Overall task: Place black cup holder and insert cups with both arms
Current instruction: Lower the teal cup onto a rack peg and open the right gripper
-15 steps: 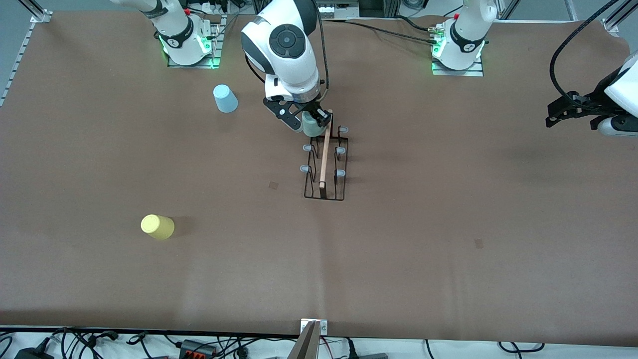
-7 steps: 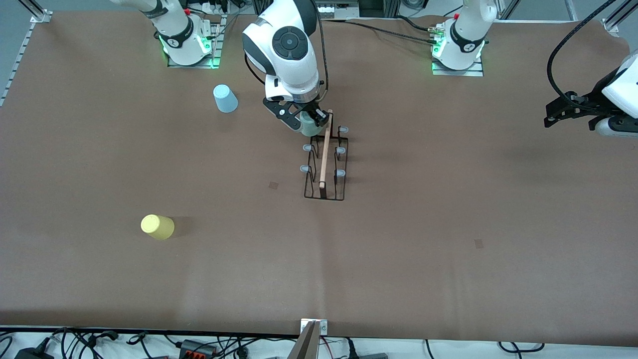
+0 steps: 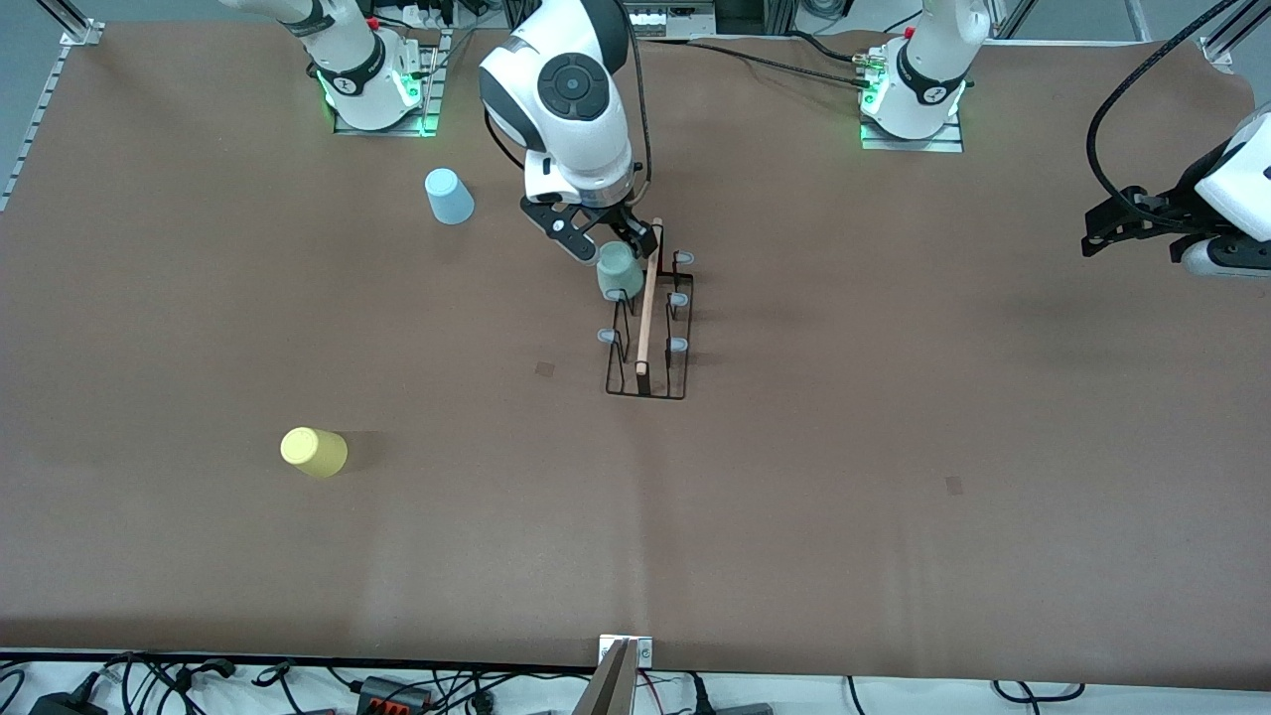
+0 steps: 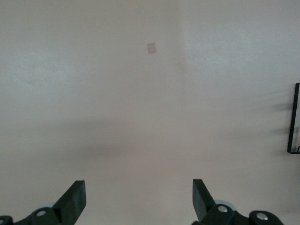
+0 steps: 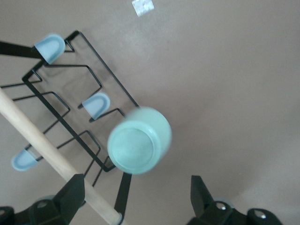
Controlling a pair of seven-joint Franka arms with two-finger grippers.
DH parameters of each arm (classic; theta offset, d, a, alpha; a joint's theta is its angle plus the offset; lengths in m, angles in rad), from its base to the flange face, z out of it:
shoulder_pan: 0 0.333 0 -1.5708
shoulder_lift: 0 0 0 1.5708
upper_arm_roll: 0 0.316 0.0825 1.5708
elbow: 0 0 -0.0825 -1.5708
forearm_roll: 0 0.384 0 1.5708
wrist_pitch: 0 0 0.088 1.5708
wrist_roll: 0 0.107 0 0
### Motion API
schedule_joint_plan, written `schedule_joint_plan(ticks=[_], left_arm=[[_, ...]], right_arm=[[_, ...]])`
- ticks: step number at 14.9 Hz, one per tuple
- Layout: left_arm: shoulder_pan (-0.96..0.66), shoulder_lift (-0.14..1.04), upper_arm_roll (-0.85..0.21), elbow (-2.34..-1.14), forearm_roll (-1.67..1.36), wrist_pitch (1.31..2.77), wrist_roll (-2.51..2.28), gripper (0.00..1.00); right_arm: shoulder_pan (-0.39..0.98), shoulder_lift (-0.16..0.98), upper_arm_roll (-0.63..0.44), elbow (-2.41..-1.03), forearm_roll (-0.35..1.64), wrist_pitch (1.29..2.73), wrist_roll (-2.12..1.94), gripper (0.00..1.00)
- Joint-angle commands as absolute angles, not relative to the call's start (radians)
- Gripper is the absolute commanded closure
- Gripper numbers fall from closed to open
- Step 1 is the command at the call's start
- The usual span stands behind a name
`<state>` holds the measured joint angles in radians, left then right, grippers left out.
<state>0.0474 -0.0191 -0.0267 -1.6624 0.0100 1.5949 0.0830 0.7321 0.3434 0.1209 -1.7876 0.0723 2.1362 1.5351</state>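
The black cup holder point(image 3: 647, 338) stands mid-table, its wooden rod point(image 3: 646, 313) pointing toward the bases. My right gripper point(image 3: 608, 241) hovers open over the holder's end nearest the bases. The mint green cup point(image 3: 618, 270) sits bottom-up just under it, free of both fingers, over the end peg on the right arm's side. In the right wrist view the cup point(image 5: 139, 146) looks blurred beside the wire frame point(image 5: 61, 108). The light blue cup point(image 3: 449, 197) and the yellow cup point(image 3: 314, 452) stand toward the right arm's end. My left gripper point(image 3: 1097, 236) waits open at the left arm's end.
A corner of the wire frame point(image 4: 294, 117) shows at the edge of the left wrist view, over bare brown table. Small tape squares point(image 3: 545, 368) point(image 3: 954, 485) lie flat on the table. Cables run along the table's front edge point(image 3: 397, 685).
My right gripper has opened and let go of the mint green cup, which has dropped lower onto the holder. The left arm has barely shifted.
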Motion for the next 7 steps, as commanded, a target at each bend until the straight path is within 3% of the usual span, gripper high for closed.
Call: schedule_joint_plan(ticks=[1, 7], left_arm=[[0.043, -0.005, -0.023, -1.629, 0.008, 1.577, 0.095, 0.00], [0.048, -0.005, -0.023, -1.629, 0.003, 1.575, 0.097, 0.00]], right_arm=[[0.681, 0.312, 0.124, -1.770, 0.046, 2.125, 1.474, 0.00], [0.507, 0.223, 0.123, -1.775, 0.009, 2.051, 1.119, 0.00]])
